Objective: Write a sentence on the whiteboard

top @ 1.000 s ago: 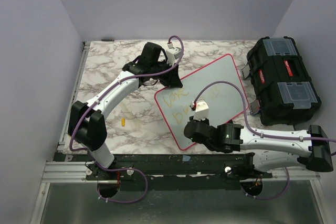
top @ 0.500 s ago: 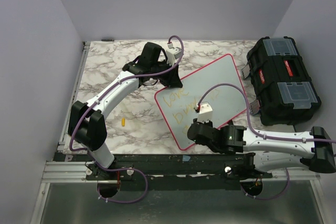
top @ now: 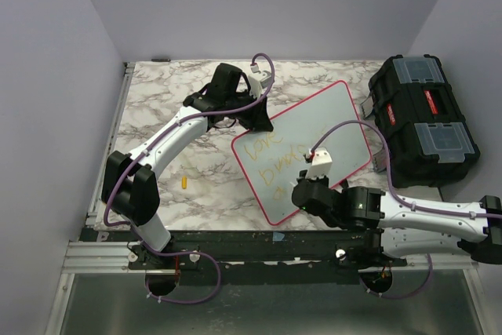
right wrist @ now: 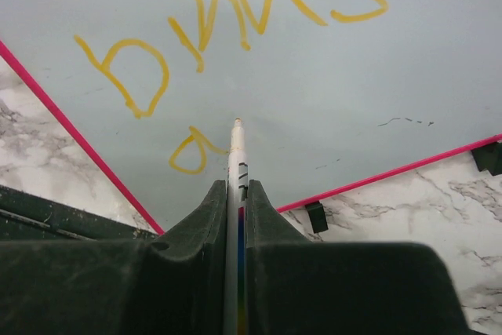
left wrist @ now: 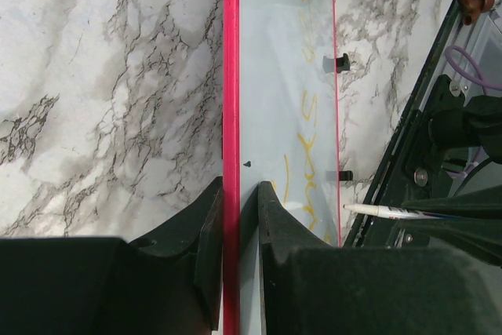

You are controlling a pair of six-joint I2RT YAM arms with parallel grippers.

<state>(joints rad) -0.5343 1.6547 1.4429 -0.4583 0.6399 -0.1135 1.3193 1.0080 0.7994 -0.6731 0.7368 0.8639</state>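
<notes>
The whiteboard (top: 329, 119), white with a pink-red rim, lies tilted on the marble table. The sentence (top: 265, 154) is yellow-orange handwriting in a few lines on its left half. My left gripper (top: 261, 121) is shut on the board's far left rim (left wrist: 230, 115), one finger on each side. My right gripper (top: 300, 191) hovers over the board's near corner, shut on a white marker (right wrist: 235, 162). The marker's tip (right wrist: 235, 125) is lifted above the board beside a small yellow loop (right wrist: 192, 153). The writing (left wrist: 306, 154) and the marker (left wrist: 384, 211) also show in the left wrist view.
A black toolbox (top: 422, 119) stands right of the board. A small yellow cap (top: 184, 182) lies on the table to the left. Two black clips (right wrist: 315, 216) sit on the board's rim. Purple walls enclose the table.
My right arm has slid to the right along the board's near part, and a new yellow stroke has appeared in the lowest line. The left arm has not moved.
</notes>
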